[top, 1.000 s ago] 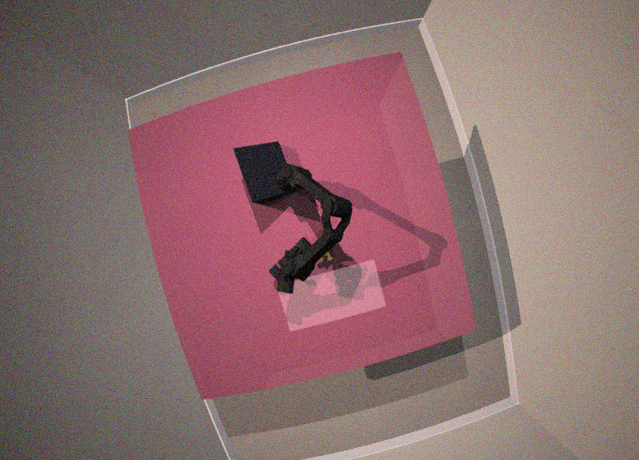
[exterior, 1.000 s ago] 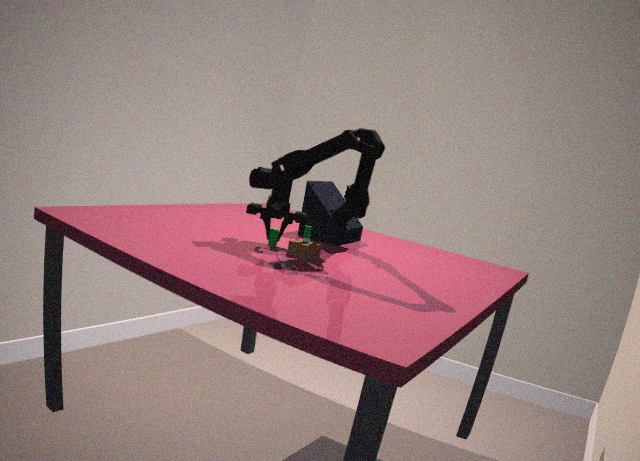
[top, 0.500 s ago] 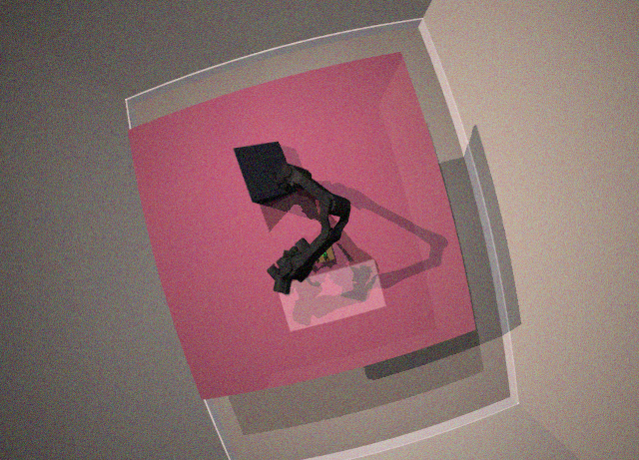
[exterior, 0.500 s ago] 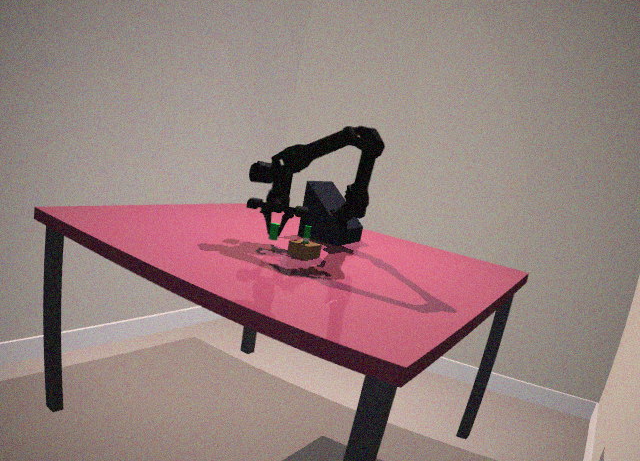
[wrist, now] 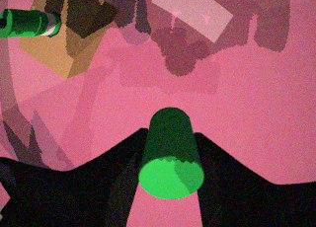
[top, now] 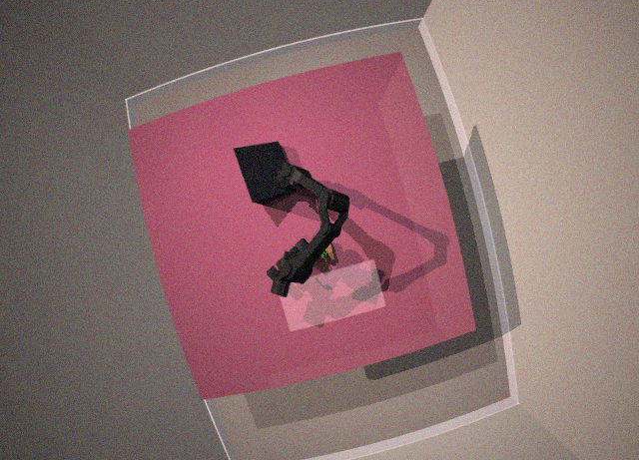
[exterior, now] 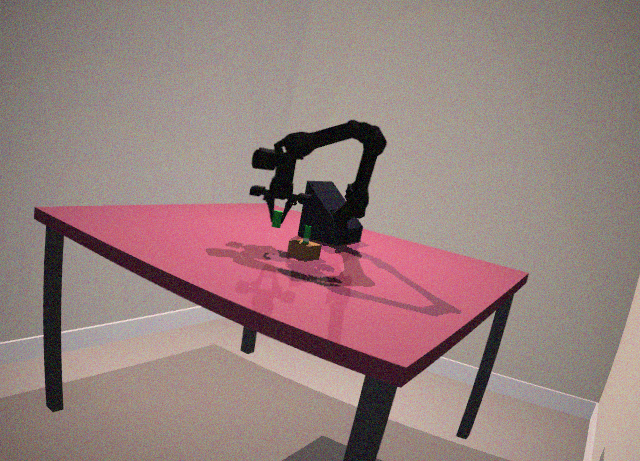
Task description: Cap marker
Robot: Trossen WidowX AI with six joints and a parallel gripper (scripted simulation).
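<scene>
My gripper (exterior: 277, 221) (wrist: 170, 136) is shut on the green cap (exterior: 277, 218) (wrist: 171, 178) and holds it upright above the table, clear of its top. The green marker (exterior: 307, 232) (wrist: 25, 23) stands upright in the holder block (exterior: 303, 251) (wrist: 66, 56), its top bare. In the exterior view the cap hangs to the left of the marker and a little higher. In the top view the arm hides the cap and fingers; the marker (top: 324, 253) and the block (top: 330, 252) show just beside the arm.
The pink table (top: 217, 321) (exterior: 413, 291) carries the dark arm base (top: 261, 172) (exterior: 325, 208) behind the block. Dark shadows of the arm and a bright light patch (top: 297, 318) lie across the table top around the block.
</scene>
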